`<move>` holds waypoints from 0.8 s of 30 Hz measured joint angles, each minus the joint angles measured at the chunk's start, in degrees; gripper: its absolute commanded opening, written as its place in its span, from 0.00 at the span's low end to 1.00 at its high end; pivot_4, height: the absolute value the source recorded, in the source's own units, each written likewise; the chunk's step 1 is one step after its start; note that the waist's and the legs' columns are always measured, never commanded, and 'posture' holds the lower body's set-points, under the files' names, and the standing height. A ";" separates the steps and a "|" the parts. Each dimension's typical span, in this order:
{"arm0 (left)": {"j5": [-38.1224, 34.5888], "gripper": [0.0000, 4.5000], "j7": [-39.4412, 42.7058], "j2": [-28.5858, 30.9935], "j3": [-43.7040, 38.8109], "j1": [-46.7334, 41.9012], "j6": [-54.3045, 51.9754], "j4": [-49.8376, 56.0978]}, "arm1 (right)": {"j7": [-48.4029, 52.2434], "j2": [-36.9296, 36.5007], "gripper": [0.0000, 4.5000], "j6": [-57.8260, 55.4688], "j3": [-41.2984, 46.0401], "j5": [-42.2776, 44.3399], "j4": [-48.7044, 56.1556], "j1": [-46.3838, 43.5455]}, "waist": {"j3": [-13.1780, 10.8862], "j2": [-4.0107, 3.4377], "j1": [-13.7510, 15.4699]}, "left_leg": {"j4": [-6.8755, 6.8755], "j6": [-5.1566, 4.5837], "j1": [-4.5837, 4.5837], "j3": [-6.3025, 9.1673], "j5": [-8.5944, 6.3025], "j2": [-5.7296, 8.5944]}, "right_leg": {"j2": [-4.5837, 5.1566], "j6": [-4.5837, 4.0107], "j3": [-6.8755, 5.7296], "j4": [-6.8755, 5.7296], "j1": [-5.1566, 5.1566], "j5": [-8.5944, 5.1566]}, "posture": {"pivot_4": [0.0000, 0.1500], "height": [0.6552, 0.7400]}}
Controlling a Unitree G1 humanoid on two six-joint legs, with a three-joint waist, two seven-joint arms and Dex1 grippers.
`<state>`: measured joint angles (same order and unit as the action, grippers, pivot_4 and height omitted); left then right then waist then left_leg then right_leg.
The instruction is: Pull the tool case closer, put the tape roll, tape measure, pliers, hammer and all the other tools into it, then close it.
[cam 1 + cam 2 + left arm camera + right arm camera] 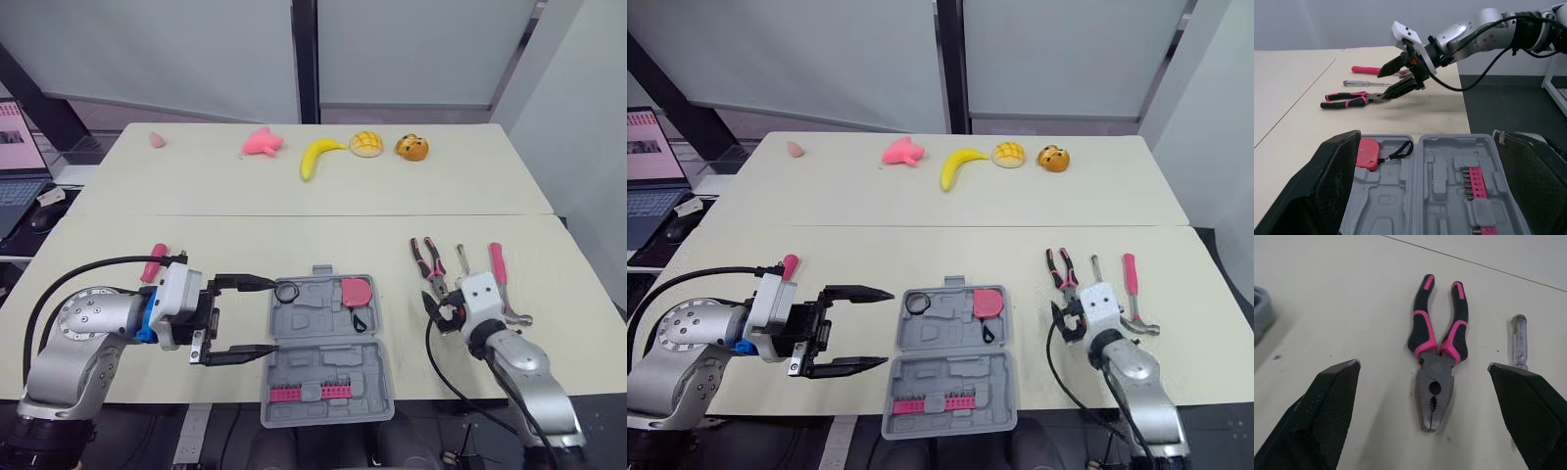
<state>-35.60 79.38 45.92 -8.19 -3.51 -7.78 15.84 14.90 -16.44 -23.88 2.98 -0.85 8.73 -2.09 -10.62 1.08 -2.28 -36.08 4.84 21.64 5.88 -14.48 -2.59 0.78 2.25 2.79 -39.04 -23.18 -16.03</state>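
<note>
Two tools work a cream table (245, 235) in the head camera's view. The left tool (275, 315), fingers spread wide, hovers at the left edge of the open grey tool case (323, 328) in the lower centre of the frame. In the case's upper half sit a black tape roll (287, 292) at the left corner and a pink tape measure (355, 292) at the right. A row of pink bits (309, 393) lines the lower half. At lower right the right tool (438, 313), fingers apart, hangs just below the pliers (429, 262). A screwdriver (461, 262) and a pink-handled hammer (502, 279) lie beside the pliers, all three outside the case. A pink handle (154, 262) lies by the left arm at centre left. Along the top of the frame rest a banana (315, 157) and several small toys (263, 143).

From the left wrist, that tool's wide-set fingers (1327, 191) frame the open case, with the tape measure in one half and the bits in the other. Beyond the case the right tool hovers open at the pliers' nose.

From the right wrist, the parted fingers (1322, 416) bracket the pliers, which lie flat on the table with handles pointing away and the screwdriver just beside them.
</note>
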 measured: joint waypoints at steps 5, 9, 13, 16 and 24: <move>0.20 1.00 1.44 -0.55 0.00 0.48 2.01 -1.45 | -3.25 2.14 0.99 1.90 0.43 -0.07 -7.79 -3.72 | -0.01 -0.01 -0.11 | 0.01 0.00 0.01 0.02 0.00 0.00 | 0.00 -0.01 -0.01 0.00 -0.01 0.00 | 1.00 1.00; 0.62 1.00 2.33 -1.04 0.00 1.19 3.54 -3.04 | -3.71 2.91 0.87 2.17 1.42 0.60 -11.42 -4.96 | -0.01 -0.02 -0.17 | 0.00 0.00 0.01 0.02 0.00 0.00 | 0.00 -0.01 -0.01 0.00 -0.01 0.00 | 1.00 1.00; 1.00 1.00 2.61 -1.25 0.00 1.70 4.73 -3.55 | -3.67 3.56 0.56 3.36 1.47 1.80 -11.51 -4.71 | -0.01 -0.02 -0.27 | 0.00 0.00 0.00 0.03 0.00 0.00 | 0.00 -0.01 -0.01 0.00 -0.01 0.00 | 1.00 1.00; 1.22 1.00 2.60 -1.39 0.02 1.68 4.95 -4.35 | -3.84 3.99 0.40 4.27 1.51 2.17 -11.55 -4.71 | -0.01 -0.02 -0.32 | 0.00 0.00 0.00 0.02 0.00 0.00 | 0.00 -0.01 -0.01 -0.01 -0.01 0.00 | 1.00 1.00; 1.85 1.00 1.79 -2.02 1.14 0.66 4.73 -4.51 | -4.90 4.54 0.27 6.09 1.44 2.18 -12.49 -4.72 | -0.01 -0.02 -0.38 | 0.00 0.00 0.00 0.03 0.00 0.00 | 0.00 0.00 -0.01 -0.01 -0.01 0.00 | 1.00 1.00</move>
<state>-33.75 81.17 43.90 -7.05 -2.85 -3.04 11.33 9.99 -11.89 -17.79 4.42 1.33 -3.76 -6.80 -10.63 1.05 -2.66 -36.08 4.84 21.64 5.91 -14.48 -2.59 0.78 2.24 2.78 -39.05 -23.19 -16.03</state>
